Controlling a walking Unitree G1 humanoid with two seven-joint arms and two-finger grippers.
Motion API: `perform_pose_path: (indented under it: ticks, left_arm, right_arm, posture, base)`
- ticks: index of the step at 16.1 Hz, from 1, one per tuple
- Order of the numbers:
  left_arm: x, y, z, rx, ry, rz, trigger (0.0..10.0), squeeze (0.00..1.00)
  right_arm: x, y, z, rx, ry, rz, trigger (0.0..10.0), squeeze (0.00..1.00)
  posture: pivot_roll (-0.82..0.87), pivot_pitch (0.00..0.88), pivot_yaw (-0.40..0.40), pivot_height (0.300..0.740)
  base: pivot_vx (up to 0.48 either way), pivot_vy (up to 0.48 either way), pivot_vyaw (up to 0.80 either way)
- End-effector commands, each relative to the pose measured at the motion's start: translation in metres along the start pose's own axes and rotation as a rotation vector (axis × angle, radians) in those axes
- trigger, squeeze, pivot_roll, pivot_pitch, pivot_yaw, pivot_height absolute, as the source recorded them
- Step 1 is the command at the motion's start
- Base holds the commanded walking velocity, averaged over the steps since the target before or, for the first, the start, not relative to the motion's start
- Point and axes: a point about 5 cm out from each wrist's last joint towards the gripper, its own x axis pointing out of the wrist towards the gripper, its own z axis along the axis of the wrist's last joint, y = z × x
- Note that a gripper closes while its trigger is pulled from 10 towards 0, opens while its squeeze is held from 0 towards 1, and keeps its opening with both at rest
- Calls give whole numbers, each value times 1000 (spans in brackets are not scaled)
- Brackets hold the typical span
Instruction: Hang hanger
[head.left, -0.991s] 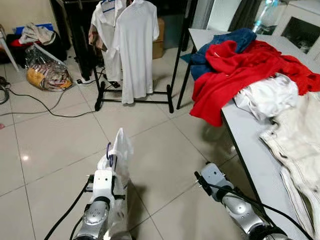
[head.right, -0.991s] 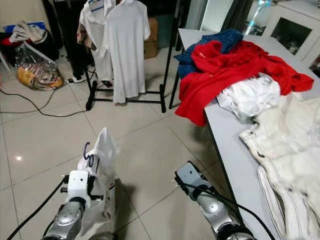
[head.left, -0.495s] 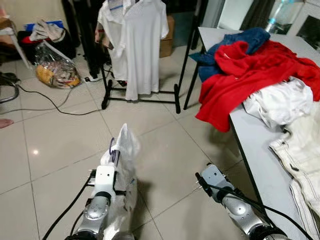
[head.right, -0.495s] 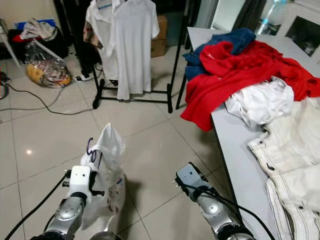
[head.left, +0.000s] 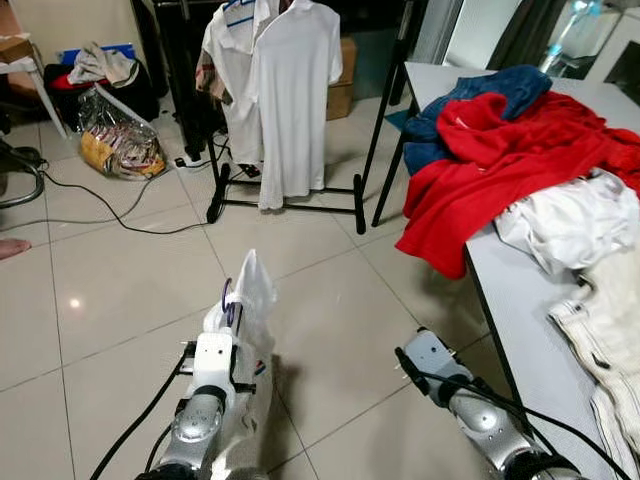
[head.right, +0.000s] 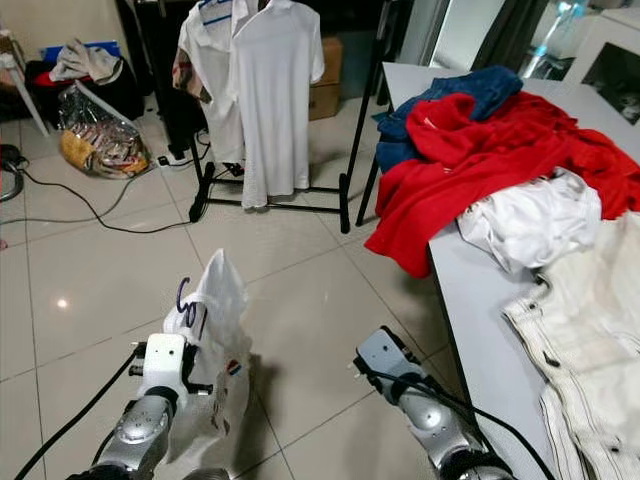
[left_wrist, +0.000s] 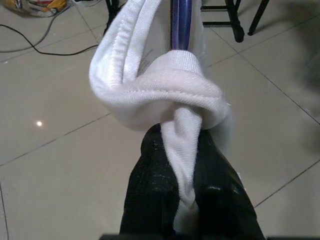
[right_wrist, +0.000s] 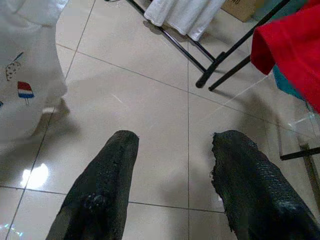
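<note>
Now my left gripper (left_wrist: 185, 200) is clamped on a white garment (head.left: 247, 300) with a blue hanger (left_wrist: 180, 22) inside, held low over the tiled floor (head.left: 120, 290). My right gripper (right_wrist: 175, 165) hangs with fingers apart beside the table (head.right: 470, 320). Ahead stands the rack (head.left: 285, 190) with white shirts (head.left: 290, 90).

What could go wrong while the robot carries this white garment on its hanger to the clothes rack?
The white garment hangs low from the left gripper, shut on cloth beside the blue hanger; it may slip, or drag on the floor. A black cable lies across the tiles before the clothes rack and might catch a foot. The rack already carries white shirts, but free rail is left beside them.
</note>
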Motion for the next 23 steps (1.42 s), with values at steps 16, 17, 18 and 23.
perform_pose_path:
  ticks: [16, 17, 18, 23]
  left_arm:
    - [2, 0, 4, 8, -21, 4, 10000, 0]
    - [1, 0, 4, 6, -21, 2, 10000, 0]
    - [1, -1, 4, 6, -20, 2, 10000, 0]
    - [2, -2, 5, 11, -24, -5, 10000, 0]
  right_arm:
    - [-6, 2, -15, 5, 83, -11, 10000, 0]
    - [-7, 2, -16, 5, 88, -13, 10000, 0]
    - [-7, 2, -16, 5, 89, -14, 10000, 0]
    - [-9, 3, -20, 6, 102, -15, 10000, 0]
  posture:
    - [247, 4, -58, 740]
    - [247, 4, -58, 740]
    - [247, 4, -58, 740]
    - [237, 4, -51, 740]
  base:
    - [447, 0, 0]
    - [454, 0, 0]
    - [450, 0, 0]
    - [428, 0, 0]
